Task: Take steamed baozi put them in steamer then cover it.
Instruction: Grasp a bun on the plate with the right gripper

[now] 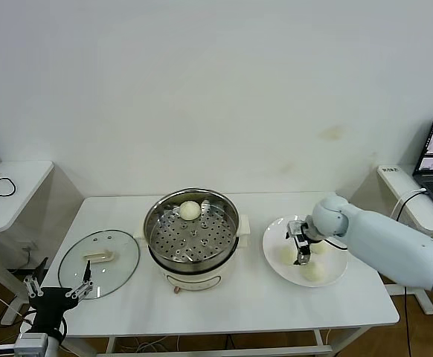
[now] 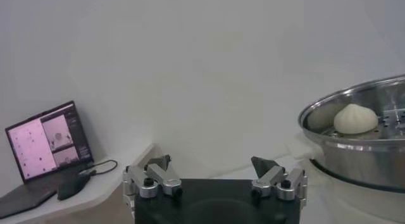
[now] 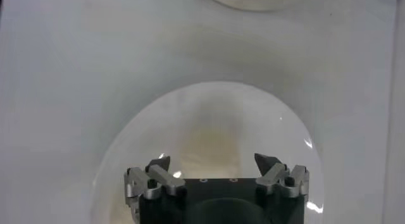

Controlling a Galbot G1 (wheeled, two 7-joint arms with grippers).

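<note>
Right hand [image 1: 303, 249] spread wide, low over plate [image 1: 338, 277], right of frame, three baozi [image 1: 314, 272] around it. One baozi [image 1: 190, 210] already in steamer [image 1: 192, 232], centre. Cover [image 1: 99, 262] lies lower left beside idle, spread left hand [image 1: 59, 292]. Risk: hand lands between buns, nudges one off plate.

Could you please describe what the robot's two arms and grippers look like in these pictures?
The right arm has a smooth, rounded pale grey-white shell. The right gripper and left gripper match: black block body, silver metal finger links with round black screws, dark pointed tips. No markings show.
</note>
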